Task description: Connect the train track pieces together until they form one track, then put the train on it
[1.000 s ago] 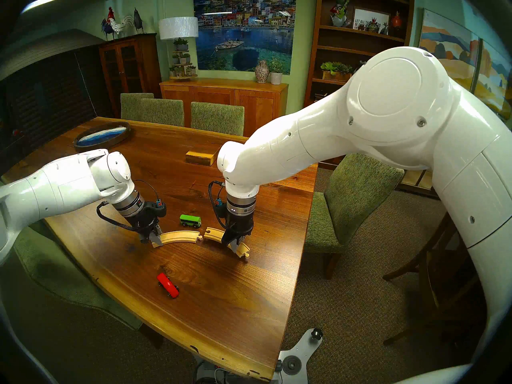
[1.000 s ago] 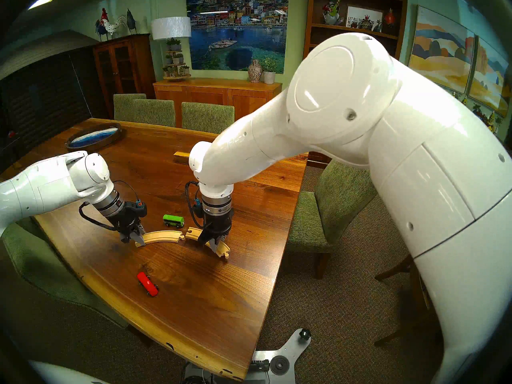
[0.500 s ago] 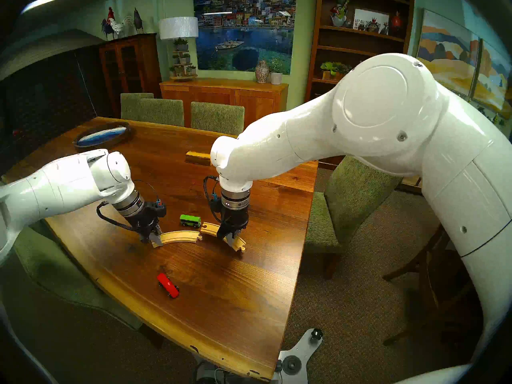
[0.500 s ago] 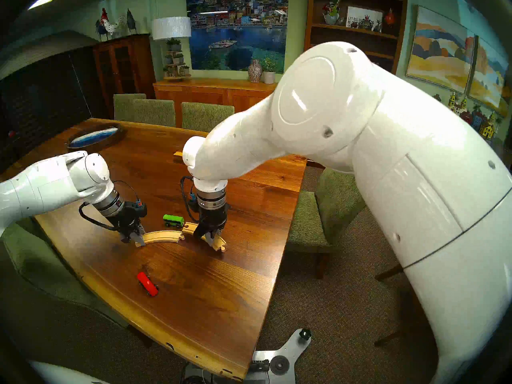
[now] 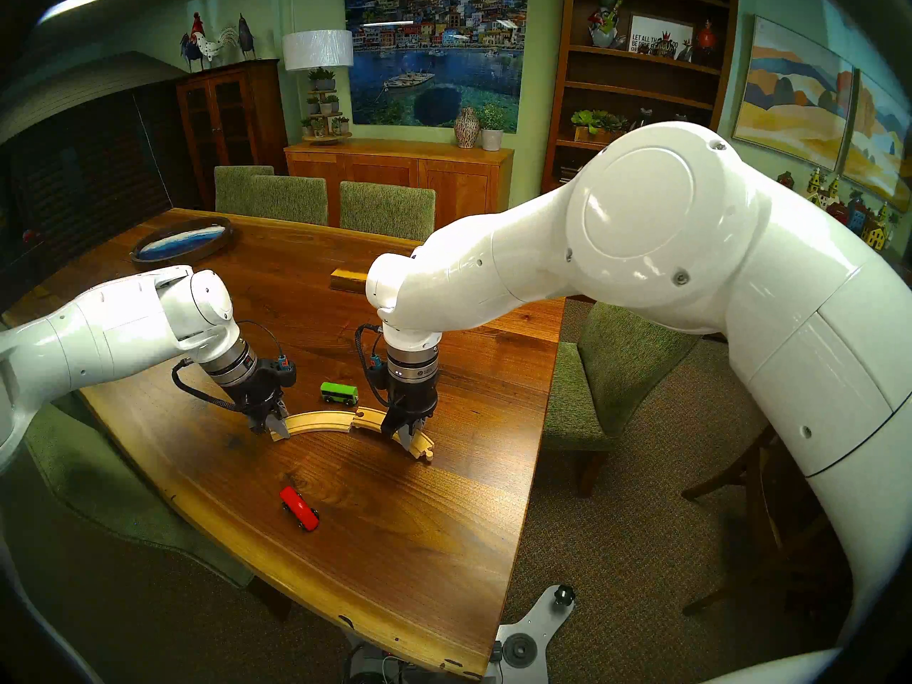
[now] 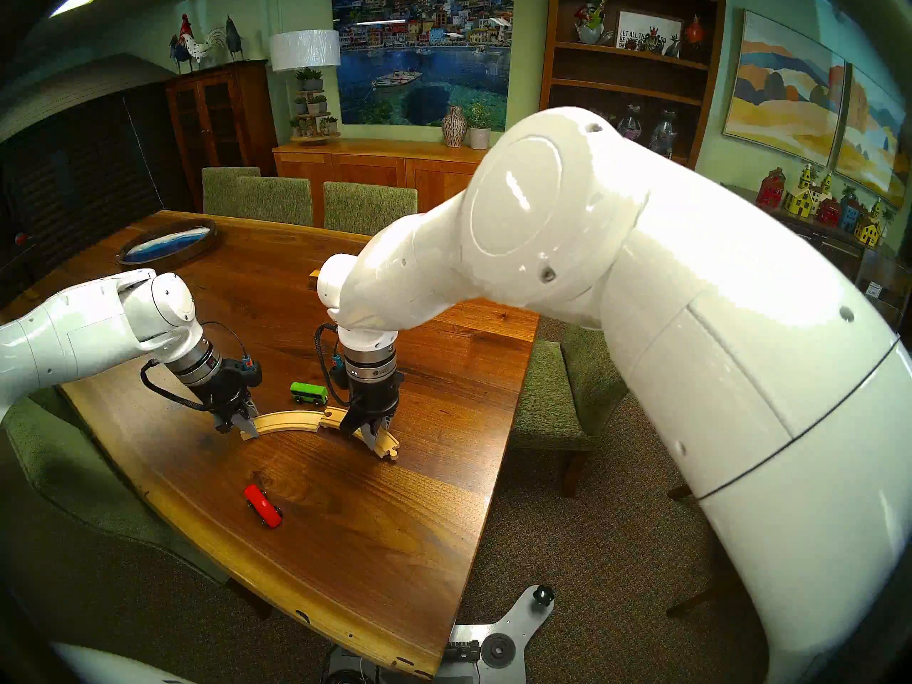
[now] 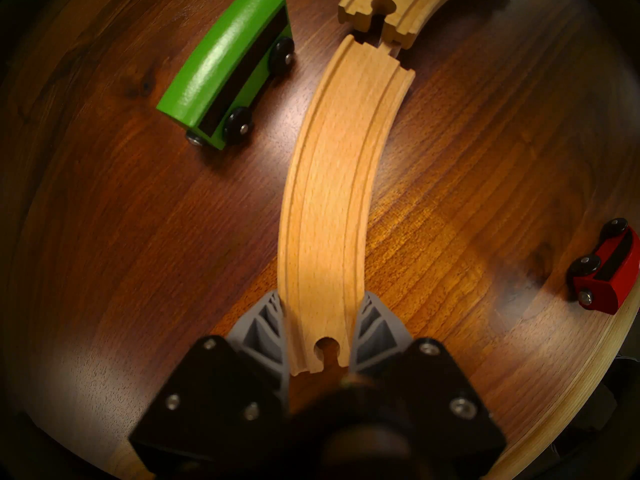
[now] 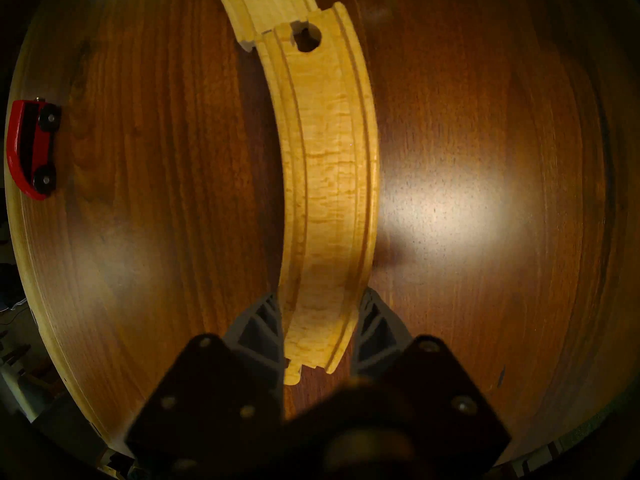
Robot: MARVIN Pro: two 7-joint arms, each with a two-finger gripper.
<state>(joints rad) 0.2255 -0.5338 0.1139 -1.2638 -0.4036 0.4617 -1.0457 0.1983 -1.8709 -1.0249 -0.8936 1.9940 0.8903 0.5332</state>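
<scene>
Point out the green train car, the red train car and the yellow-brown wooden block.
green train car (image 7: 221, 70): left wrist view, on its curved roof.
red train car (image 5: 299, 508): head stereo left view, on its glossy top.
yellow-brown wooden block (image 5: 349, 275): head stereo left view, on its visible top face.

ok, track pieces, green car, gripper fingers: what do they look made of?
Track pieces: pale unfinished-looking wood, visible grain, matte. Green car: likely painted wood, satin sheen on the roof; black wheels look plastic. Fingers: grey ribbed lattice, probably moulded or printed plastic, matte.
</scene>
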